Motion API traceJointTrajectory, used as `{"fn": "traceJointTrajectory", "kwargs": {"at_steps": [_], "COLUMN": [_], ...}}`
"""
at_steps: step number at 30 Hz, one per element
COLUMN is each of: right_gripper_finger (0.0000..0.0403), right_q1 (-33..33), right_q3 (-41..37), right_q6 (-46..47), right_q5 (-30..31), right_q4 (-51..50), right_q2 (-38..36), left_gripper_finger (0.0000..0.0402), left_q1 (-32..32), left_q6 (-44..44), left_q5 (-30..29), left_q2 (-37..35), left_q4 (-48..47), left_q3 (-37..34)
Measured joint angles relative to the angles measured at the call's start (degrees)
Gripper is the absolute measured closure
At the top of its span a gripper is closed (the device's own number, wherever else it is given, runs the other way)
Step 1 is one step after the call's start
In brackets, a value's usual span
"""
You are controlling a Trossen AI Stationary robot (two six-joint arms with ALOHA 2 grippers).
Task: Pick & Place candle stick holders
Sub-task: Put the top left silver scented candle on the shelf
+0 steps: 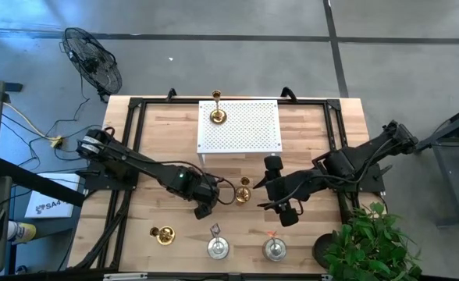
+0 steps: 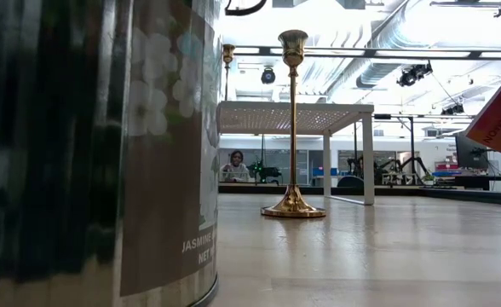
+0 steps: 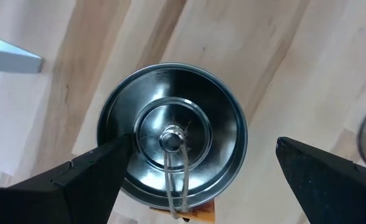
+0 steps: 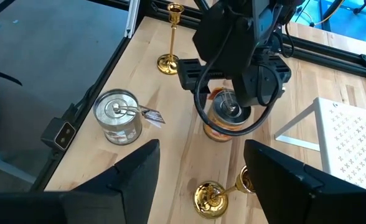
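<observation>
A squat silvery tin can stands on the wooden table, mostly hidden under my left gripper (image 1: pixel 204 207) in the high view. That gripper (image 3: pixel 201 146) is open and points down over it, one finger on either side of its rim. My right gripper (image 1: pixel 286 211) hovers open and empty above the table's middle. Two more silvery tin cans stand near the front edge. One gold holder (image 1: pixel 243 191) stands upright between the grippers. Another (image 1: pixel 165 234) is at the front left, and a third (image 1: pixel 217 115) is on the white rack.
A white perforated rack (image 1: pixel 241 129) stands on legs at the table's far middle. Black frame rails (image 1: pixel 132 148) run along the left and right sides. A potted plant (image 1: pixel 370 242) is at the front right corner. An orange tag (image 3: pixel 198 214) hangs from the tin can under my left gripper.
</observation>
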Motion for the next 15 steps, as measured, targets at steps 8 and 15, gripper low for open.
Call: {"fn": "traceJointTrajectory", "kwargs": {"at_steps": [8, 15], "right_gripper_finger": [0.0174, 0.0174], "right_q1": [0.0, 0.0], "right_q3": [0.0, 0.0], "right_q6": [0.0, 0.0], "right_q5": [0.0, 0.0], "right_q4": [0.0, 0.0], "right_q2": [0.0, 0.0], "left_gripper_finger": [0.0002, 0.0002], "left_q1": [0.0, 0.0], "left_q6": [0.0, -1.3], "left_q5": [-0.3, -0.4], "left_q2": [0.0, 0.0], "left_q4": [0.1, 0.2], "left_q3": [0.0, 0.0]}}
